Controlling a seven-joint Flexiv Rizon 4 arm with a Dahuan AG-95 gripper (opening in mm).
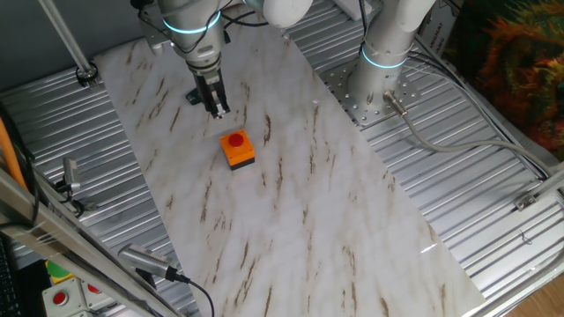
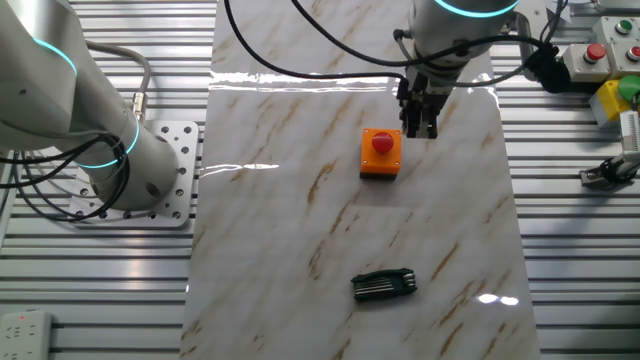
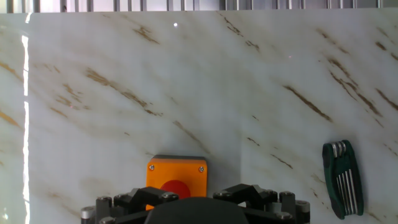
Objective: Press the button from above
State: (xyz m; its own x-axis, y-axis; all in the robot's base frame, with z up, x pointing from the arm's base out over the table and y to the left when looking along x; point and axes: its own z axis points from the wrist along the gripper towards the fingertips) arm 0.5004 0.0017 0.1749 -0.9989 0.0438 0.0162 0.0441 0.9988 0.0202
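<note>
The button is a small round red cap (image 1: 235, 140) on a square orange box, standing on the marble sheet (image 1: 291, 202). It also shows in the other fixed view (image 2: 382, 143) and at the bottom edge of the hand view (image 3: 175, 186). My gripper (image 1: 218, 111) hangs above the sheet, just behind the button and a little to its side, not touching it. In the other fixed view the gripper (image 2: 420, 129) is at the box's right rear corner. The fingers look closed together with nothing between them. The hand view shows only the dark gripper body, not the fingertips.
A dark green folded hex key set (image 2: 383, 285) lies on the sheet, also in the hand view (image 3: 342, 177). A second arm's base (image 2: 110, 150) stands on a perforated plate beside the sheet. A pale grey panel with red and green buttons (image 2: 592, 55) sits at the table edge.
</note>
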